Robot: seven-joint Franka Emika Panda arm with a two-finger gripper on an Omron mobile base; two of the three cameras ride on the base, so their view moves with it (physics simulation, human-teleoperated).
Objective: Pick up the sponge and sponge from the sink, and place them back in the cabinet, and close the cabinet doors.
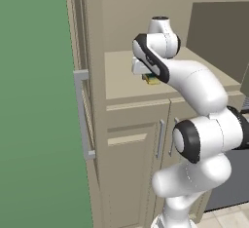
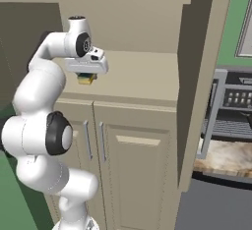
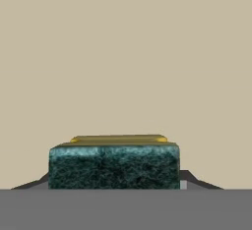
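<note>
My gripper (image 1: pixel 152 77) (image 2: pixel 87 75) points down over the cabinet's beige inner shelf (image 1: pixel 121 78) (image 2: pixel 142 76), shut on one sponge (image 1: pixel 153 80) (image 2: pixel 87 79) (image 3: pixel 114 167). In the hand view the sponge's dark green layer faces the camera, with the yellow base behind it and bare shelf beyond. It hangs just above the shelf, near the front edge. Both tall cabinet doors stand open: the left door (image 1: pixel 80 100) with its silver bar handle (image 1: pixel 82 117), and the right door (image 2: pixel 204 76) seen edge-on. The other sponge and the sink are out of view.
Below the shelf are two shorter beige doors (image 1: pixel 141 168) (image 2: pixel 133 170), shut, with small handles (image 1: pixel 160 138) (image 2: pixel 102 140). A green wall (image 1: pixel 34 105) lies left of the cabinet. An oven front (image 2: pixel 234 106) stands to the right, past the open door.
</note>
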